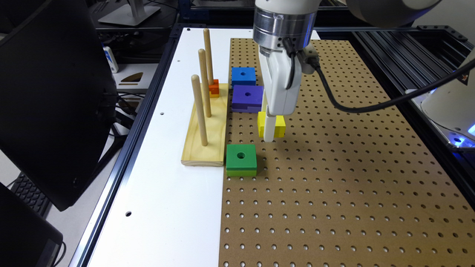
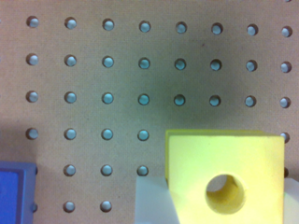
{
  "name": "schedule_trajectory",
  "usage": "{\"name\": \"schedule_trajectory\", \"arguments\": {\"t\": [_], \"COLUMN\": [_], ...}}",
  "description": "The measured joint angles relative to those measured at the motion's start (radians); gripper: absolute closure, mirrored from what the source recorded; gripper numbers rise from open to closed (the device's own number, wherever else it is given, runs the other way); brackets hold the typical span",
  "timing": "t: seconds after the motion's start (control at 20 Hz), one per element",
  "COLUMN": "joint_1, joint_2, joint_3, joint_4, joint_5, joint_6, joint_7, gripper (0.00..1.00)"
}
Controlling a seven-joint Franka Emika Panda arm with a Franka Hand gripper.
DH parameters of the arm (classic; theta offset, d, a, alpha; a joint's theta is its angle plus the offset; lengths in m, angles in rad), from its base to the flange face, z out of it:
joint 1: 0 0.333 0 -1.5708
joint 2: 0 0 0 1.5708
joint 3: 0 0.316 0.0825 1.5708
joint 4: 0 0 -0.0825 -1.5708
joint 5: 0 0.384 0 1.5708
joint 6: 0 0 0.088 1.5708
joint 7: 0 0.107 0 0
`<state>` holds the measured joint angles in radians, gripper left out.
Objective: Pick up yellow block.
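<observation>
The yellow block [image 1: 279, 128], a small cube with a round hole in its top, is held above the brown pegboard [image 1: 334, 178] just beyond the green block. My gripper [image 1: 270, 133] reaches straight down over it, one white finger crossing the block's near face. In the wrist view the yellow block [image 2: 233, 158] lies between my fingers [image 2: 152, 203], which press against two opposite sides. My gripper [image 2: 217, 200] is shut on it. The block is off the board.
A green block [image 1: 241, 157], a purple block [image 1: 247, 97] and a blue block [image 1: 243, 76] lie in a row by the wooden peg stand [image 1: 207, 141]. A tiny orange block [image 1: 213, 88] sits on the stand. The purple block's corner [image 2: 16, 191] also appears in the wrist view.
</observation>
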<state>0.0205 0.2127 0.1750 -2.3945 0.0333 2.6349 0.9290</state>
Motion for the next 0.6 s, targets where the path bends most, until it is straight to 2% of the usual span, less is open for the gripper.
{"name": "schedule_trajectory", "arguments": {"t": [0.45,0.6], "joint_1": [0.0,0.0], "joint_2": [-0.125,-0.193], "joint_3": [0.001,0.002], "joint_4": [0.003,0.003], "joint_5": [0.0009,0.0033], "joint_6": [-0.122,-0.187], "joint_7": [0.0,0.001], "gripper": [1.0,1.0]}}
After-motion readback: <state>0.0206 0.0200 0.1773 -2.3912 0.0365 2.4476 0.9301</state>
